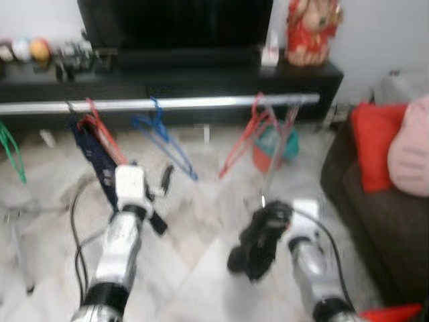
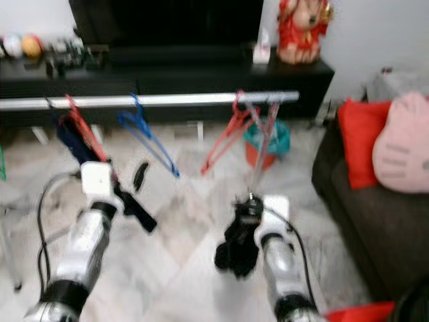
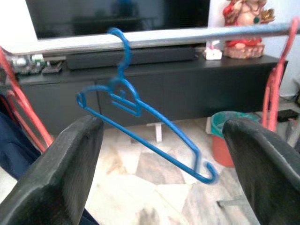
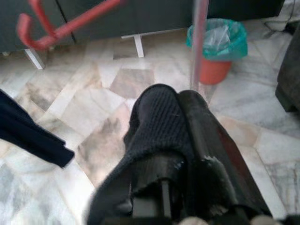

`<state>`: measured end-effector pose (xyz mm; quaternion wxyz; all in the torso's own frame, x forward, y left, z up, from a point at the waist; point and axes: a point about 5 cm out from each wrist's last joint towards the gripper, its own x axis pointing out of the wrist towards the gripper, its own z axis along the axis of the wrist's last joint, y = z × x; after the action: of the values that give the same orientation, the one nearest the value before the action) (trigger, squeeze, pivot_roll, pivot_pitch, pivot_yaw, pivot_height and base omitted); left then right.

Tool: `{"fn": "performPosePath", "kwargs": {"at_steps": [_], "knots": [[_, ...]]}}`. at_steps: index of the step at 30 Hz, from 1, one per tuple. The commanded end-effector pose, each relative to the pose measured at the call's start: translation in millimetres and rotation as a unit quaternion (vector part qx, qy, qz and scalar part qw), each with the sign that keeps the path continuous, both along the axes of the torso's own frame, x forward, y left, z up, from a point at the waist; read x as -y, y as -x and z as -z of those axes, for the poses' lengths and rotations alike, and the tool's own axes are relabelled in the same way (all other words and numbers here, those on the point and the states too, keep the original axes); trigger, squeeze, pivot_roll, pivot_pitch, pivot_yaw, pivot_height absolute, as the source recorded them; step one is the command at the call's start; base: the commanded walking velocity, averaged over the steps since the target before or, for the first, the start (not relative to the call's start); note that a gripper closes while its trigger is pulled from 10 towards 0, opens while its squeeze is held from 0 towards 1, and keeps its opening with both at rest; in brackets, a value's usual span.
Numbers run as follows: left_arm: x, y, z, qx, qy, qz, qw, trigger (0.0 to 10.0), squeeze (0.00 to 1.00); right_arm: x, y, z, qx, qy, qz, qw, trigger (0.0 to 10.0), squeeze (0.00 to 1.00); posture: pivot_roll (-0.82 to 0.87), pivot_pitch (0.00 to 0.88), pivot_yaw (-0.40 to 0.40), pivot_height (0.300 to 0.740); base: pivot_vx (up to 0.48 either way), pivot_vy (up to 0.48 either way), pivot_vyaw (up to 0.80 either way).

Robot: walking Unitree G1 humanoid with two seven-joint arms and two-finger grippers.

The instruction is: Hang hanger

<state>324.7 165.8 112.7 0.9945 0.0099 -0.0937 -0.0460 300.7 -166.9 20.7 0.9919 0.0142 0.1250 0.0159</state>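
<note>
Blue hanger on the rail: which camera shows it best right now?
The left wrist view: the blue hanger is sharp and close, its hook over the silver rail, framed between the open left claw. Both eye views show it small and blurred; the right wrist view shows a red one.

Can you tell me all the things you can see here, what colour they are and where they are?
rail: 1, silver, across the room before the TV stand
blue hanger: 1, blue, hooked on the rail
red hangers: 2, red, on the rail, one each side of the blue one
green hanger: 1, green, far left
navy garment: 1, dark blue, under the left red hanger
bin: 1, orange with green bag, on the floor
figurine: 1, red, on the TV stand
cushions: 2, red and pink, on the dark sofa
left gripper: open, facing the blue hanger
right gripper: shut on black cloth
</note>
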Motion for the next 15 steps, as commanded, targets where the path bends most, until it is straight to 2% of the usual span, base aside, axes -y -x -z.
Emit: {"fn": "performPosePath", "kwargs": {"at_steps": [1,8,15], "knots": [[2.2,-0.4,0.4,-0.004,-0.001,0.003,1.000,10.0,0.00,2.3,-3.4,-4.7,0.009,0.011,-0.004,1.000,10.0,0.00,-0.06,0.030,0.018,0.740,0.000,0.000,0.69],[3.7,-1.2,0.2,-0.005,-0.002,0.002,1.000,10.0,0.00,-1.3,-2.3,-2.8,0.005,-0.002,-0.016,1.000,10.0,0.00,-0.06,0.029,0.018,0.740,0.000,0.000,0.80],[3.8,-1.6,0.4,-0.007,-0.002,0.000,1.000,10.0,0.00,-5.3,-2.1,-2.0,0.001,-0.005,-0.026,1.000,10.0,0.00,-0.06,0.028,0.018,0.740,0.000,0.000,0.42]]}}
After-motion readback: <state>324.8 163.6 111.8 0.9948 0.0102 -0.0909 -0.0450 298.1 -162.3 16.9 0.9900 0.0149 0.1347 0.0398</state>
